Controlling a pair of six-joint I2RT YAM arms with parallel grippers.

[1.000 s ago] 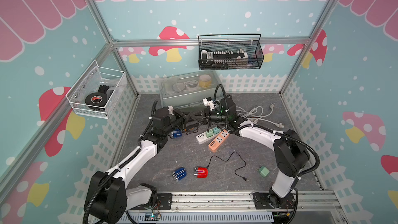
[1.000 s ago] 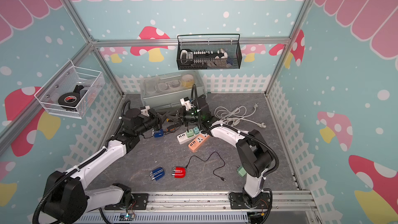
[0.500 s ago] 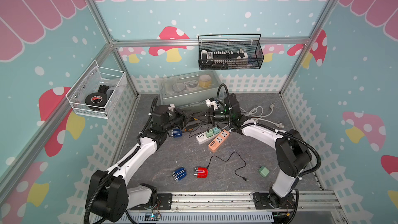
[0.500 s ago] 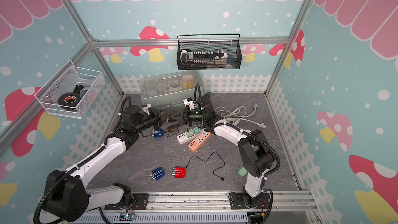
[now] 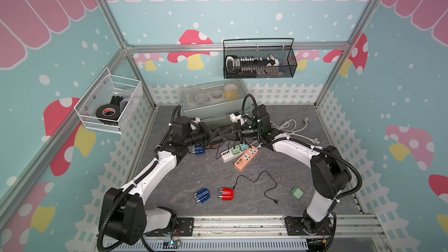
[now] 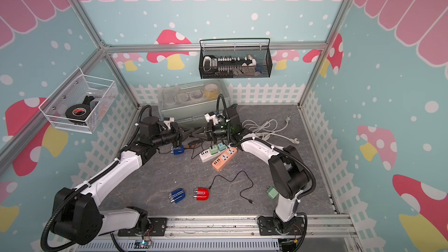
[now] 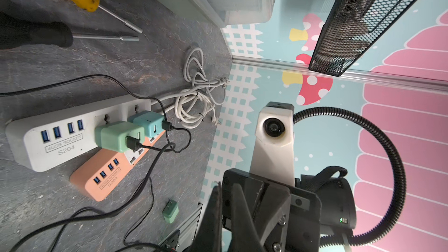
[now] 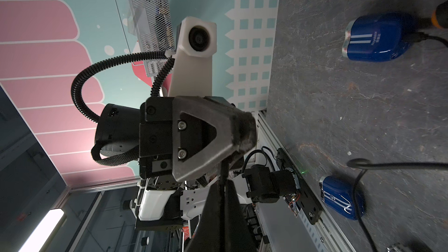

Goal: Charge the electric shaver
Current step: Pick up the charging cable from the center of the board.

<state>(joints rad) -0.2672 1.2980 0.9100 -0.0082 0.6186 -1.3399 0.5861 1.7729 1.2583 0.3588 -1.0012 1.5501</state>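
I have both arms reaching in over the tabletop [image 5: 184,180] from the front rail [image 5: 242,224]. My left arm [image 5: 155,175] leans out left from its base to a high elbow, slopes back and inward, then bends at the wrist so that its end lies level and points toward my right. My right arm [image 5: 298,149] stands up from its base to a high elbow, then slopes back and inward, wrist turned level and pointing toward my left. So the left claw [image 5: 215,132] and the right claw [image 5: 224,133] face each other nose to nose, above the tabletop and just in front of the clear storage box [image 5: 213,100]; I cannot tell whether the tips touch. Both claws are closed down narrow; whether either pinches anything I cannot tell.

Below them the white power strip [image 5: 226,157] lies against the orange power strip [image 5: 246,158]. A green adapter [image 5: 235,150] and a teal adapter [image 5: 243,147] sit plugged into the white one, each with a black cable [image 7: 166,125] in its port. One blue shaver [image 5: 198,149] lies beneath my left wrist, a black cable in its end. Near the front edge the second blue shaver [image 5: 202,196] and the red shaver [image 5: 226,193] lie side by side, just apart. The red one's loose cable [image 5: 257,178] wanders off over the tabletop, its plug [image 5: 276,201] lying free. A spare green adapter [image 5: 297,193] sits near the right arm's base.
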